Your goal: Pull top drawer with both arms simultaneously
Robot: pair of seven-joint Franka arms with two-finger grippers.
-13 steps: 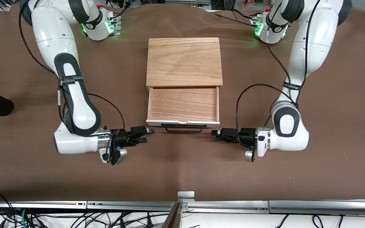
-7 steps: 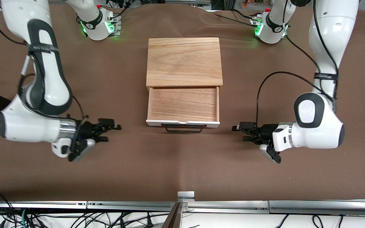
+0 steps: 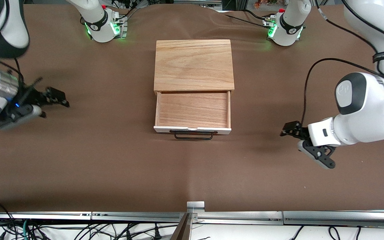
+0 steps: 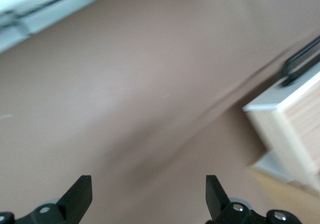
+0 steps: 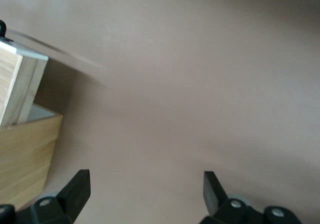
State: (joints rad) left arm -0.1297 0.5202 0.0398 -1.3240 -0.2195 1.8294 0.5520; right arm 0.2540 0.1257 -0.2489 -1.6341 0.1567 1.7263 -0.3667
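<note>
The top drawer (image 3: 192, 110) stands pulled out of the oak casing (image 3: 193, 65), its tray bare. Its white front panel (image 3: 192, 130) and black bar handle (image 3: 193, 135) face the front camera. My left gripper (image 3: 287, 131) hangs open over the bare mat toward the left arm's end of the table, well away from the handle. My right gripper (image 3: 56, 106) is open too, over the mat toward the right arm's end. In the left wrist view the gripper (image 4: 147, 189) holds nothing, with the drawer's front corner (image 4: 280, 114) and handle (image 4: 302, 58) farther off. The right wrist view's gripper (image 5: 145, 184) holds nothing either, with the drawer's side (image 5: 17, 88) at the edge.
A brown mat (image 3: 192, 173) covers the table. A metal rail (image 3: 192, 215) runs along the edge nearest the front camera, with cables below it. The two arm bases (image 3: 103, 23) (image 3: 285, 26) glow green beside the casing's back corners.
Both grippers have drawn away from the handle, each toward its own arm's end of the table, and stayed open. The drawer has not moved.
</note>
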